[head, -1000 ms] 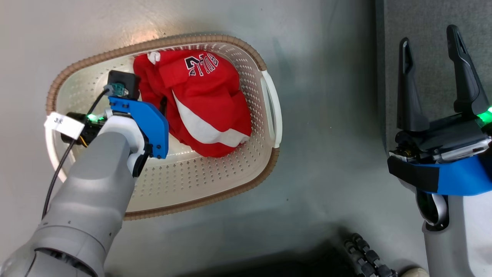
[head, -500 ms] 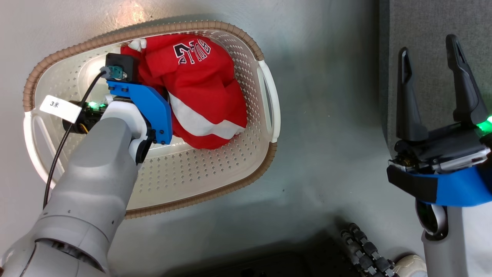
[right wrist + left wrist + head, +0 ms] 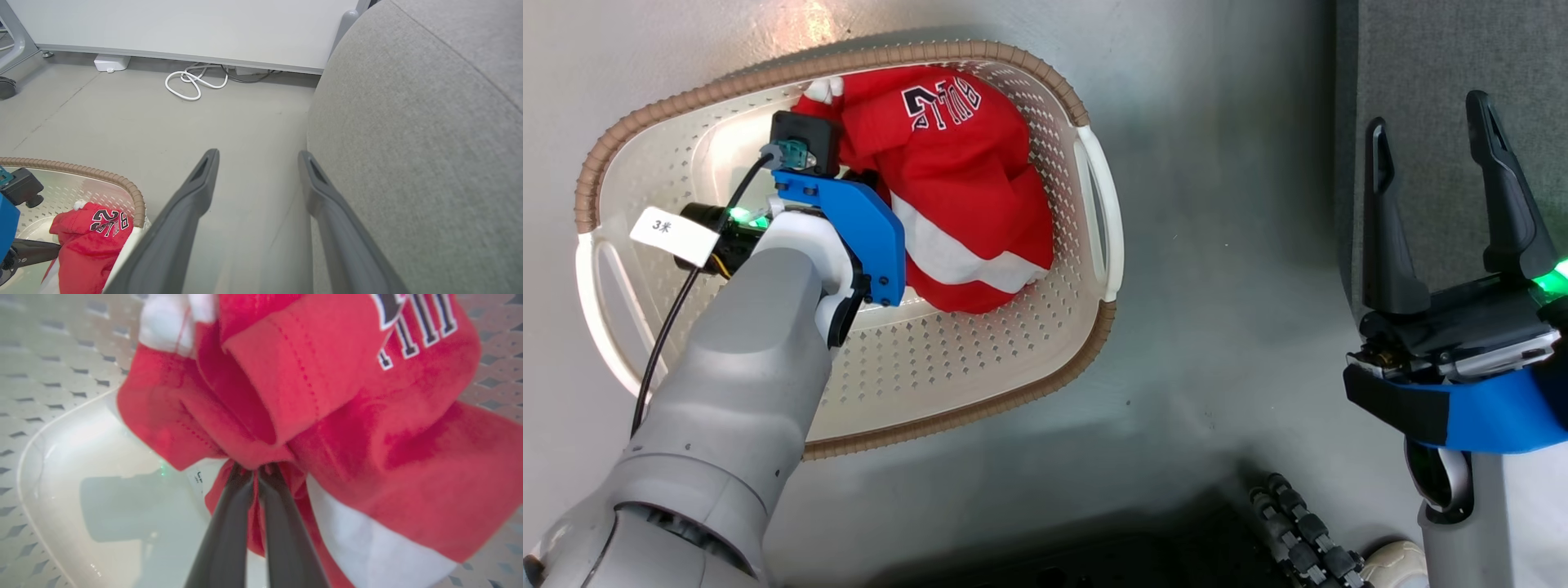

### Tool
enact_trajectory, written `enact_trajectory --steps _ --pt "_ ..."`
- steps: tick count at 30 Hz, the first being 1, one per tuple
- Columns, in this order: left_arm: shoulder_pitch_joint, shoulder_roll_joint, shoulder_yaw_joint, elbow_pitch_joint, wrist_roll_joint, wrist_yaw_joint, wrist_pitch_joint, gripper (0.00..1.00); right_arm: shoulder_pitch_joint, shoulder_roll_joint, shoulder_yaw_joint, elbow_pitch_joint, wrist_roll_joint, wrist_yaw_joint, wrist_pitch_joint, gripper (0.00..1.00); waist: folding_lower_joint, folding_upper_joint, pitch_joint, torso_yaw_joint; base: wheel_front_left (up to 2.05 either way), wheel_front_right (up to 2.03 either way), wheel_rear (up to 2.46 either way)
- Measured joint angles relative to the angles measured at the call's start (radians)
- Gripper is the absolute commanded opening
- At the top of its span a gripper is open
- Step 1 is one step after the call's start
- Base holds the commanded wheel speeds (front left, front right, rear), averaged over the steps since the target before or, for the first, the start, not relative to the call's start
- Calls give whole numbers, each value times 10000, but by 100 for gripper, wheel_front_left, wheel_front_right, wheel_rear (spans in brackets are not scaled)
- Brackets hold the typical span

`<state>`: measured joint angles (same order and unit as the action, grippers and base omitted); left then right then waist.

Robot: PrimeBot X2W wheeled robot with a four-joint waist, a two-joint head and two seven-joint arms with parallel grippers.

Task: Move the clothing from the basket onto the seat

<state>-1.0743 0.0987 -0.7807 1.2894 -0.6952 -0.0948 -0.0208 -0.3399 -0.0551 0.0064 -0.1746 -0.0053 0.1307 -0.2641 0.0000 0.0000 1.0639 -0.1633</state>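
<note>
The clothing (image 3: 964, 188) is a bunched red heap with white stripes and lettering, lying in the cream basket (image 3: 980, 359) with its brown rim. In the left wrist view my left gripper (image 3: 256, 473) is shut on a fold of the clothing (image 3: 367, 428), its dark fingers pressed together over the basket floor. In the head view the left wrist's blue mount hides those fingers at the heap's left side. My right gripper (image 3: 1429, 139) stands open and empty over the edge of the grey seat (image 3: 1437, 73), far right of the basket. The seat (image 3: 429, 134) bulks beside the right gripper (image 3: 257, 157).
Grey floor surrounds the basket. A white cable coil (image 3: 192, 83) and a small white box (image 3: 111, 62) lie by the far wall. A caster wheel (image 3: 7, 87) sits at the far left. A ribbed black hose (image 3: 1298, 539) lies near my base.
My left gripper has shut on the clothing, gathering a fold between its fingers. The camera shifted slightly, so the basket sits differently in view. The right gripper stays open.
</note>
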Motion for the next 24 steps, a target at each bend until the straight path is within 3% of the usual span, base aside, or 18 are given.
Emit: enact_trajectory --steps 10,24 --pt "-266 -10 25 10 -77 -71 -963 0 -521 8 2 98 52 0 0 100 0 0 -117 222 0 0 0" --pt "643 -385 -100 -201 -322 -290 -2286 0 -712 -182 -111 692 192 0 0 100 -1 0 -1576 815 0 0 0"
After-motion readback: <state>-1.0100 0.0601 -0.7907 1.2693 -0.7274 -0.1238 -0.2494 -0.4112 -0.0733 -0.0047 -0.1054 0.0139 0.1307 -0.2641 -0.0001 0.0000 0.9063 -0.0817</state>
